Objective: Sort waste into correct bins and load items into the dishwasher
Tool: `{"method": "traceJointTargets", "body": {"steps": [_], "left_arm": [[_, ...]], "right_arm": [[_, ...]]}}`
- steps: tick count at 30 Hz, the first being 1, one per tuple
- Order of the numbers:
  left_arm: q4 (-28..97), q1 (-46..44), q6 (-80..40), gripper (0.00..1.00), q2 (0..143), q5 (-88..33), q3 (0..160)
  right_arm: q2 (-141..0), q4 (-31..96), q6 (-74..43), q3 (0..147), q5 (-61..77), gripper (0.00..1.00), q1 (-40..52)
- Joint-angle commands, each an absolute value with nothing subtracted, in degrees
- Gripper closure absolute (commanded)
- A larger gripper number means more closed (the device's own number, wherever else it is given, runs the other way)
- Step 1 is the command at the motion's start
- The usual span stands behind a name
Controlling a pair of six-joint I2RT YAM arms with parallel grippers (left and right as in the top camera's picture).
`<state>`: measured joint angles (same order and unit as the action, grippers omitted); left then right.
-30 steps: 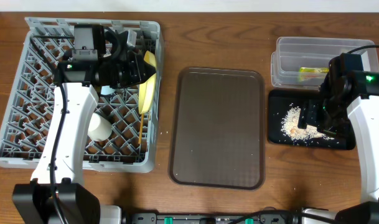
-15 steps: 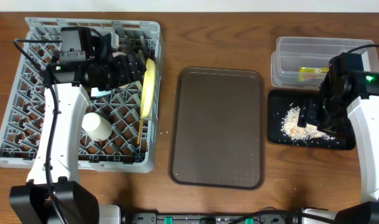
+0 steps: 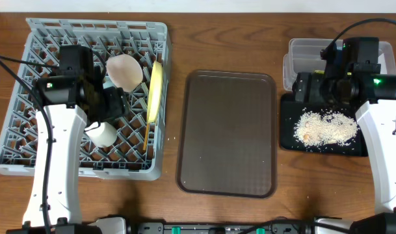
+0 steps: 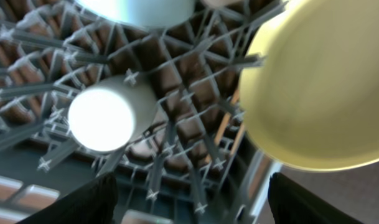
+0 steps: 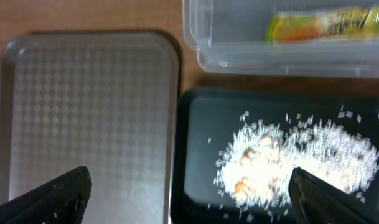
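Observation:
The grey dishwasher rack (image 3: 28, 153) holds a yellow plate (image 3: 156, 88) on edge, a white bowl (image 3: 124, 70), a small white cup (image 3: 104, 134) and thin chopsticks (image 3: 147, 130). My left gripper (image 3: 116, 103) hangs open over the rack, empty, between the cup (image 4: 108, 115) and the plate (image 4: 313, 93). A light blue bowl (image 4: 139, 9) lies just beyond. My right gripper (image 3: 306, 90) stands wide open and empty above the black tray's (image 3: 289, 140) left edge. Beige leftovers (image 3: 324, 127) are spread on that tray. The green-and-orange wrapper (image 5: 326, 25) lies in the clear tub (image 5: 239, 56).
A large dark brown serving tray (image 3: 227, 133) lies between the rack and the bins, its right edge close to the black tray (image 5: 195, 124). The clear tub (image 3: 308, 47) sits behind the black tray. The right arm covers part of both bins.
My left gripper opened and drew back toward the rack's middle, leaving the white bowl in view. My right gripper rose, shifted left and opened wider; the leftovers now spread wider.

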<state>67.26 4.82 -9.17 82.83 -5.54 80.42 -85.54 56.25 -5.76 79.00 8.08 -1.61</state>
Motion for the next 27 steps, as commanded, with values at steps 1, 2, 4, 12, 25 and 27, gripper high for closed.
{"method": "traceJointTargets", "body": {"steps": [1, 2, 4, 12, 25, 27], "left_arm": [[67.7, 5.0, -7.5, 0.21, 78.9, -4.2, 77.0], [66.8, 5.0, -7.1, 0.21, 76.5, -4.3, 75.3], [63.9, 5.0, -5.3, 0.21, 71.6, -5.2, 71.6], [51.5, 4.9, 0.3, 0.1, 43.8, -11.3, 52.8], [53.2, 4.9, -1.1, 0.08, 29.8, -11.4, 49.5], [53.6, 4.9, -1.1, 0.08, 29.9, -11.4, 49.5]], "right_arm": [[-83.9, 59.9, -7.6, 79.5, 6.5, 0.01, -1.5], [-82.8, 61.2, -7.9, 79.0, 6.0, 0.01, -1.4], [-79.9, 61.1, -7.9, 77.1, 5.8, 0.01, -1.4], [-55.0, 51.0, -8.3, 60.0, 3.0, 0.01, -1.4], [-38.7, 67.9, -8.1, 54.3, -1.3, 0.01, -1.4], [-38.7, 70.7, -8.1, 54.3, -1.3, 0.01, -1.4]]}}
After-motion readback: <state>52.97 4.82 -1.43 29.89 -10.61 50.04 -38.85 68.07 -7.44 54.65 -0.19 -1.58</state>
